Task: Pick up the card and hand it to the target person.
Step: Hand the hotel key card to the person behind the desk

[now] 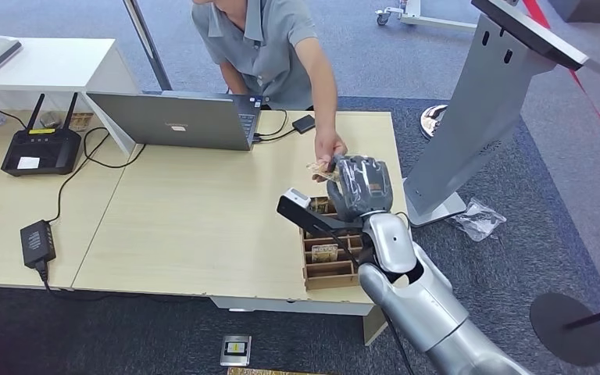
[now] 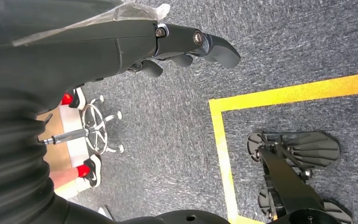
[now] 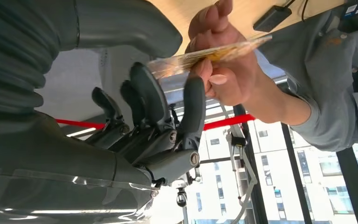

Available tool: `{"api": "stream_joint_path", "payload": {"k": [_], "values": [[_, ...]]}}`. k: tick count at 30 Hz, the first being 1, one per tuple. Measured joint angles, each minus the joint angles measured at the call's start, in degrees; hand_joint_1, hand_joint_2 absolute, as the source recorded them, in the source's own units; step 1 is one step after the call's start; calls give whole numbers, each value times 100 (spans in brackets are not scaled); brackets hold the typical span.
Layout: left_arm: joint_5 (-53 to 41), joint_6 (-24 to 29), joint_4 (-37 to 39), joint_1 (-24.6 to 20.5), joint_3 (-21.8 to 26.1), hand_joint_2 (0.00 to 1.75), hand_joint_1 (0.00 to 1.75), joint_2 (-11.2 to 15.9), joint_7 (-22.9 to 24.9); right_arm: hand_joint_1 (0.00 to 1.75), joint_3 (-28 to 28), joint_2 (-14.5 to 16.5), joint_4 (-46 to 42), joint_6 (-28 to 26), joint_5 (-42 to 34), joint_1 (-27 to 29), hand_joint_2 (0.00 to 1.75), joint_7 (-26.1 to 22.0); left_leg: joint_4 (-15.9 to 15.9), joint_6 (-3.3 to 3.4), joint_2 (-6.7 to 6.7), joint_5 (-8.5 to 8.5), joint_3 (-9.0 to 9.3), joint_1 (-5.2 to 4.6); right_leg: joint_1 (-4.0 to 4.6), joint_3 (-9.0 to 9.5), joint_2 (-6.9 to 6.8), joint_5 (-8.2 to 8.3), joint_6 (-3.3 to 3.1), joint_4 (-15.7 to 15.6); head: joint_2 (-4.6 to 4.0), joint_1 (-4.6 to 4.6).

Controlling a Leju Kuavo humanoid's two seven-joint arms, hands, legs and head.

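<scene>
The card [image 1: 316, 166] is a thin yellowish slip held over the desk's right side. My right hand [image 1: 359, 186] is raised above the wooden card box [image 1: 330, 262] and pinches one end of it. In the right wrist view the card [image 3: 214, 51] lies between my thick thumb and the dark fingers [image 3: 193, 102] of my right hand [image 3: 158, 107]. The person's hand [image 3: 228, 74] grips its other end. That person, in a grey shirt, reaches a hand [image 1: 330, 148] from behind the desk. My left hand [image 2: 168, 42] hangs over the carpet, holding nothing.
A laptop [image 1: 176, 121] stands at the back of the wooden desk [image 1: 195, 219], with a black router [image 1: 41, 148] and a power adapter [image 1: 37, 241] to the left. A grey kiosk stand [image 1: 484, 109] rises just right of the desk.
</scene>
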Motion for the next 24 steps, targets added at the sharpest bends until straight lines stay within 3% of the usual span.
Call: {"api": "stream_joint_path", "payload": {"k": [10, 16, 24], "values": [[140, 40, 0, 7, 0, 175, 0, 0, 15, 0, 14, -70, -177, -12, -424, 271, 175, -75, 1, 0, 0, 0, 2, 0, 0, -2, 0, 0, 0, 0, 0, 1], [209, 37, 5, 23, 0, 175, 0, 2, 17, 0, -138, -409, -1227, -13, -603, 918, 175, -208, 1, 0, 1, -1, 2, -1, -1, -3, 0, -1, 0, -1, 0, 1], [231, 10, 19, 28, 0, 175, 0, 2, 17, 0, -369, -850, -2531, 226, -180, 1723, 175, -425, 1, -1, 2, -1, 2, 0, 0, -3, 0, -1, 0, -2, 0, -1]]}}
